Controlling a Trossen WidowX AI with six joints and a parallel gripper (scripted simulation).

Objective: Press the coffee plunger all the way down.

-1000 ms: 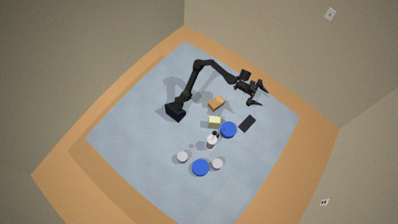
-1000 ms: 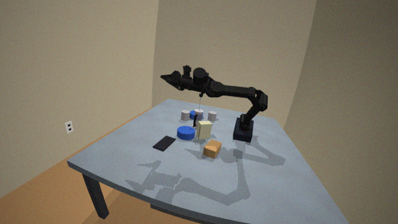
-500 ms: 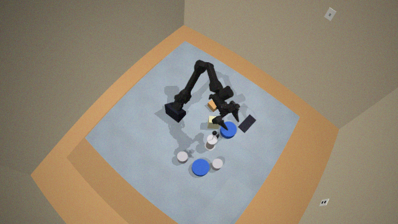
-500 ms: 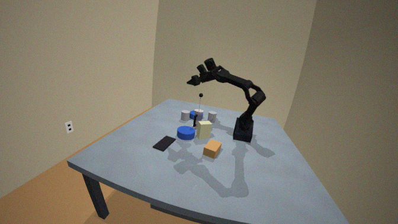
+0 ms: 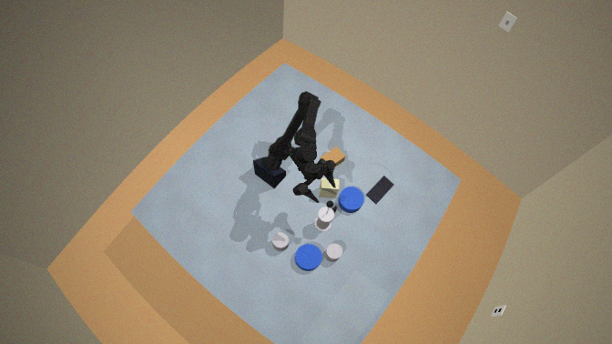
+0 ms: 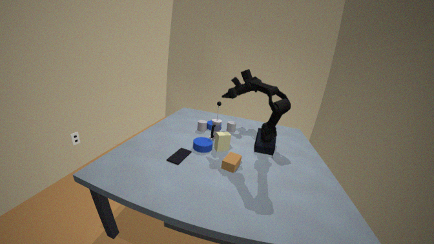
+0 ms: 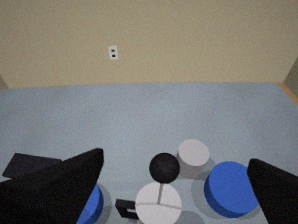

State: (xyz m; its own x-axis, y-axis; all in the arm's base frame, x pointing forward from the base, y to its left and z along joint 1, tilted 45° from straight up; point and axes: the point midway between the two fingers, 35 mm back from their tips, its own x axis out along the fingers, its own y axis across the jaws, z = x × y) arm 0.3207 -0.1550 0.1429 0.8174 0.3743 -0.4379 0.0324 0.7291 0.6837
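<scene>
— What is the room looking like?
— Tan walls are surrounding an orange floor (image 6: 39,213); a grey-blue table (image 6: 181,193) is standing in the corner, a wall socket (image 6: 75,138) showing to its left.
— And the arm?
— Its gripper (image 6: 228,94) is hovering spread wide, grasping nothing, above and right of the coffee press (image 6: 216,124), which is standing upright between blue discs (image 6: 203,144), knob (image 6: 219,103) raised.

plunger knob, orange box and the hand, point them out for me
plunger knob (image 7: 164,167), wrist view, on the black ball topping the rod.
orange box (image 6: 231,161), exterior view, on its front face.
hand (image 6: 227,95), exterior view, between the open fingertips, above and to the side of the knob, holding nothing.
</scene>
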